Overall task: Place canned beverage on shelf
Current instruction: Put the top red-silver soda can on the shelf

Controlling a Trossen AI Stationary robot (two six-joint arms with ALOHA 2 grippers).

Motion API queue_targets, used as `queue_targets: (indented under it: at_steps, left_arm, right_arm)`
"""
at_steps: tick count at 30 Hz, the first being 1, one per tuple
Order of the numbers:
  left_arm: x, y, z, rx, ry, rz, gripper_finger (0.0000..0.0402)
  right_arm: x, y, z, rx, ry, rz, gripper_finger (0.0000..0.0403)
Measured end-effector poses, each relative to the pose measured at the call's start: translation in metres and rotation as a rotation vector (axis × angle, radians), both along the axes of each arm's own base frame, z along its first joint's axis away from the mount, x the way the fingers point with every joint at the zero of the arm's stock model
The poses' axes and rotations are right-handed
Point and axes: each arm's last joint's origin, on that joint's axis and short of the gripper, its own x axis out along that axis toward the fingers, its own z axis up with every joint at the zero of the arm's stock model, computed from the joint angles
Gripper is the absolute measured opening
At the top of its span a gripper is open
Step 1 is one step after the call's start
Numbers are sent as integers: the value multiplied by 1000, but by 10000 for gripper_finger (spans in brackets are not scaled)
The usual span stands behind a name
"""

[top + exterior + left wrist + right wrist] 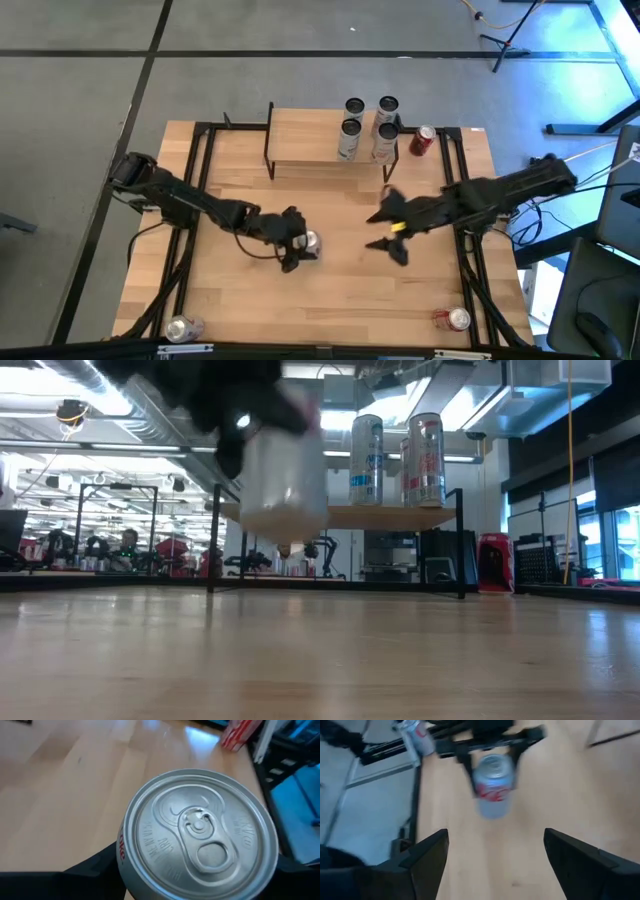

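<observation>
- The silver can (pixel 309 242) with red lettering and a pull-tab top stands upright, held in the left gripper (pixel 296 246), whose fingers clasp its sides.
- It sits out in front of the shelf (pixel 305 140), well apart.
- The right gripper (pixel 386 231) hangs spread and empty, also before the shelf.

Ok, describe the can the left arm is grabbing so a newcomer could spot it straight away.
Start at the shelf at the table's far edge, then come toward the table's middle, to the left gripper. The silver can stands upright between its fingers, red lettering on its side. It is the only can in a gripper; four others stand on the shelf and the rest sit at the table's edges.
</observation>
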Motion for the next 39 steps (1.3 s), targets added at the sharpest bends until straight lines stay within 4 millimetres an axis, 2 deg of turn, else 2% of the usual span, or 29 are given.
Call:
queue_targets:
  at_steps: [3,7,12,14,16,20,26,33,39]
  left_arm:
    - [14,12,32,2,32,-7,261]
    - [25,40,86,61,58,39,261]
    - [24,93,156,122,12,159,261]
    - [19,113,176,158,-16,206,261]
    - [15,134,187,202,-38,245,261]
    - [4,175,191,213,-27,342,261]
    - [-6,221,184,211,-15,325,261]
    - [-5,271,152,126,15,156,261]
    - [-3,300,129,183,13,28,261]
  right_arm:
    - [-21,-18,14,-98,-46,-58,312]
    - [-40,-43,29,-216,-110,-103,312]
    - [-53,-70,40,-327,-151,-129,312]
    - [-56,-79,41,-365,-150,-129,312]
    - [-60,-87,41,-411,-131,-122,312]
    - [-62,-102,40,-475,-99,-152,312]
    - [-64,-119,40,-472,-91,-143,312]
    - [-70,-138,38,-451,-64,-199,312]
    - [-77,-149,35,-399,-10,-289,312]
